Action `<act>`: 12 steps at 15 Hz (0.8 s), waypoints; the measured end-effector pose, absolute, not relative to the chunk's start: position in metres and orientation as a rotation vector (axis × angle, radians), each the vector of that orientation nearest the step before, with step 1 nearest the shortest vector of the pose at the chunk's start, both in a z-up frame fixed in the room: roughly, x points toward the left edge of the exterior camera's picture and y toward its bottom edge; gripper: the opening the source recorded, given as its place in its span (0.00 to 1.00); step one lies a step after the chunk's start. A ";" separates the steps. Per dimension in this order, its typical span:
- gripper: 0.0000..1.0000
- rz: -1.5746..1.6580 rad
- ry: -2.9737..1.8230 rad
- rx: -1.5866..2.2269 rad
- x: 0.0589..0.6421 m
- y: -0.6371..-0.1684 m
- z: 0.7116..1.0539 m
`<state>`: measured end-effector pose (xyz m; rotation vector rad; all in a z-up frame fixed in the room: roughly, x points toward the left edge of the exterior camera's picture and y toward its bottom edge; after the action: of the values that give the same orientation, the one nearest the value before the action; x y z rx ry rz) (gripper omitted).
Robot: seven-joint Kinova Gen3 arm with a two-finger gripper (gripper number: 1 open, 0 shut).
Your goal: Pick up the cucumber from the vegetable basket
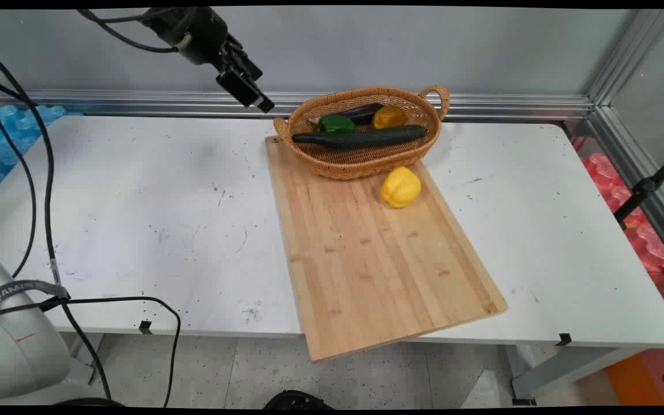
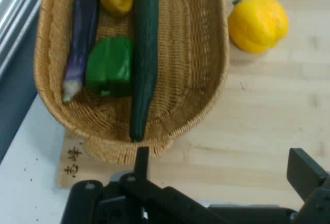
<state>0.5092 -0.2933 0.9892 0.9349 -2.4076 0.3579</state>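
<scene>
Two black fingers of the gripper (image 2: 221,170) are seen spread apart with nothing between them; the gripper is held in the air above the table's far side, just left of the wicker basket (image 1: 361,164) in the main view, touching nothing. Nearest to it is the basket's left end handle, seen just above the fingers in the hand view. Four vegetables are held in the basket: a long dark green cucumber (image 1: 361,137) laid lengthwise along the near side, a green bell pepper (image 1: 336,123) just behind it toward the left, a purple eggplant (image 1: 361,111) behind the pepper along the far wall, and a yellow-orange pepper (image 1: 388,117) at the right, near the eggplant's end. The basket is set on the far end of a wooden cutting board (image 1: 372,259), which is laid at a slant on the white table (image 1: 136,219), with its near corner overhanging the table's front edge. One yellow bell pepper (image 1: 401,186) is placed on the board just in front of the basket's right part, close to it; contact cannot be told.
</scene>
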 end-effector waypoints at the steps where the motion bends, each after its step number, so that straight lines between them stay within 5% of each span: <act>1: 1.00 0.364 -2.393 0.953 0.507 -0.296 0.990; 12: 1.00 0.435 -2.322 1.051 0.461 -0.364 0.973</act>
<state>0.4612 -0.3644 0.9731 1.0509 -2.3224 0.4355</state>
